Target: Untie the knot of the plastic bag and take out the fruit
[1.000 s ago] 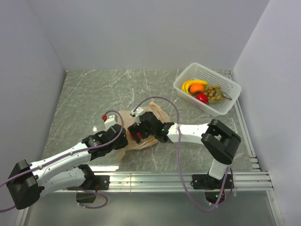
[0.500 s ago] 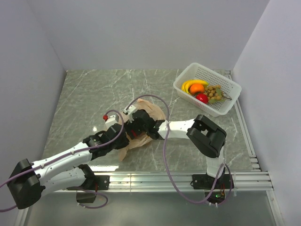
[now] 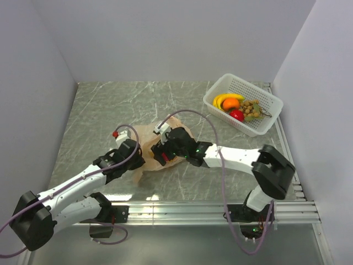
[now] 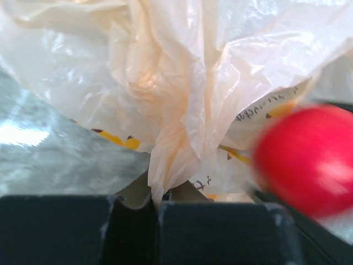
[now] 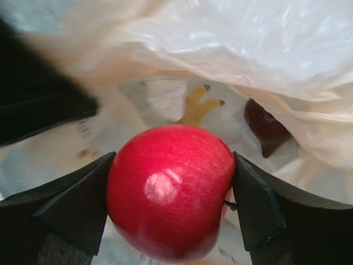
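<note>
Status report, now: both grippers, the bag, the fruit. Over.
Left gripper jaws shut on plastic bag. Right gripper jaws closed on red apple. Dark piece behind it in bag. Loose bag film hangs over apple.

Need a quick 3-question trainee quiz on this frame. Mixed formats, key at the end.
1. True or false: the right gripper grips a red apple.
2. What does the left gripper pinch? A: an orange. B: the plastic bag. C: nothing.
3. Fill in: seen from the arms, the white basket stands at the far ___ (left/right).

Key: 1 true; 2 B; 3 right.
</note>
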